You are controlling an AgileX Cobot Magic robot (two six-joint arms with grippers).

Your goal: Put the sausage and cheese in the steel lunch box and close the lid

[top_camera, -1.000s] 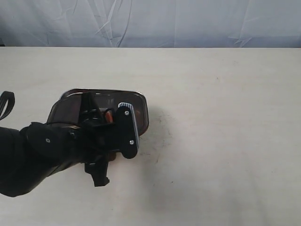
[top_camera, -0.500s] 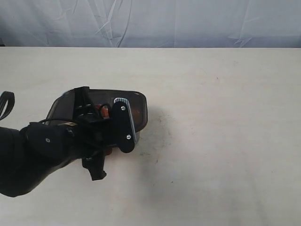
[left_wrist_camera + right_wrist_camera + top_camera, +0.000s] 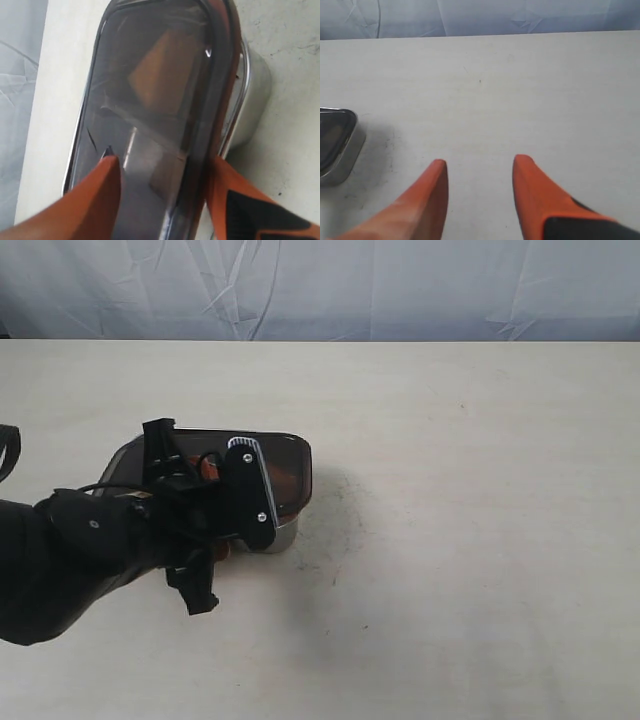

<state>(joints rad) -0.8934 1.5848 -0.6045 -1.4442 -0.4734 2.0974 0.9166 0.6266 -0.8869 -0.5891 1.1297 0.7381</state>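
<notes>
The steel lunch box [image 3: 283, 533] stands left of the table's middle, with the dark tinted lid [image 3: 285, 465] lying on top of it. Through the lid [image 3: 150, 100] an orange wedge shows, the cheese [image 3: 160, 75]. I cannot make out the sausage under the lid. My left gripper [image 3: 162, 167] hovers open at the middle of the box's front side; one fingertip [image 3: 107, 172] is over the lid and the other sits outside the lid's rim, beside the steel wall [image 3: 255, 85]. My right gripper [image 3: 480, 167] is open above bare table, to the right of the box's corner [image 3: 340, 150].
The left arm [image 3: 90, 550] reaches in from the lower left and covers the box's left half. A wrinkled pale backdrop [image 3: 400, 290] runs along the table's far edge. The right arm is out of the exterior view.
My left gripper has drawn back to the left along the lid, uncovering more of the lid's right end. The lid has stayed on the box. The right gripper has not moved.
</notes>
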